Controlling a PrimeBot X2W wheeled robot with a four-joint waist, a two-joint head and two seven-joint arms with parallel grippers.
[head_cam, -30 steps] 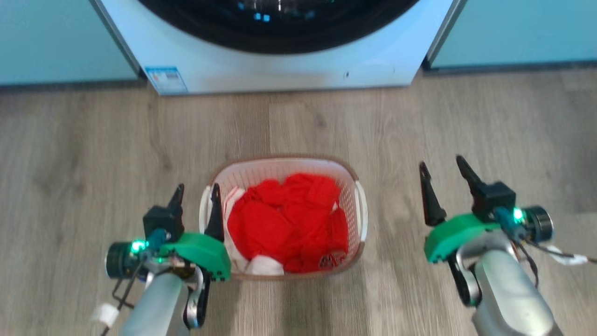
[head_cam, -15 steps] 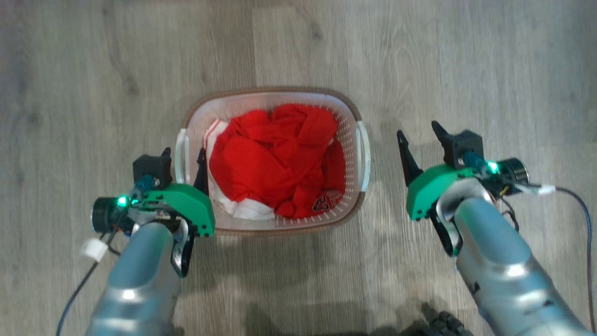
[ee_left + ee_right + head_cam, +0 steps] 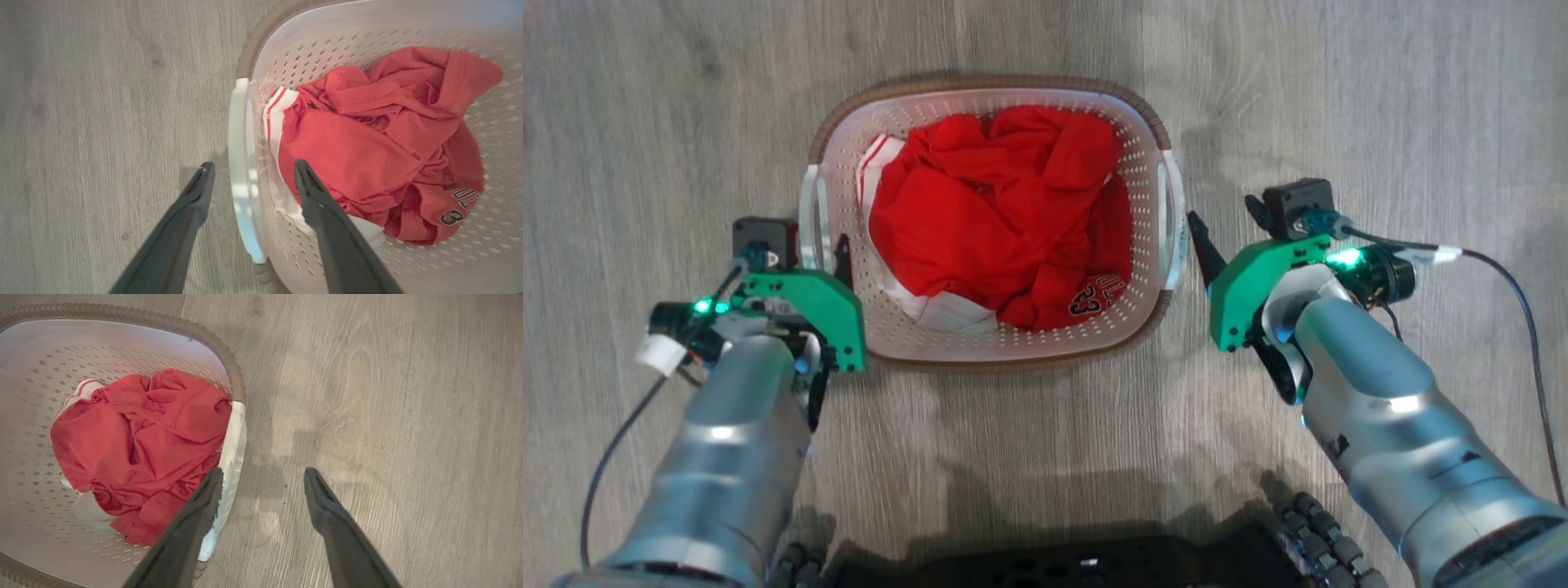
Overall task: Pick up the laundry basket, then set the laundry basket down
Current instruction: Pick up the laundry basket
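The laundry basket stands on the wood floor, white and perforated with a brown rim, and holds red clothes. My left gripper is open and straddles the basket's left handle. In the left wrist view the left gripper has one finger outside over the floor and one inside over the clothes. My right gripper is open just beside the right handle. In the right wrist view the right gripper has its inner finger over the handle and its outer finger over bare floor.
Grey wood floor surrounds the basket on all sides. My dark wheeled base shows at the bottom edge. A black cable trails from my right wrist.
The head camera has tilted down, so the washing machine has left the picture. Both grippers have lowered toward the basket's handles, and the right one has closed in on the right handle.
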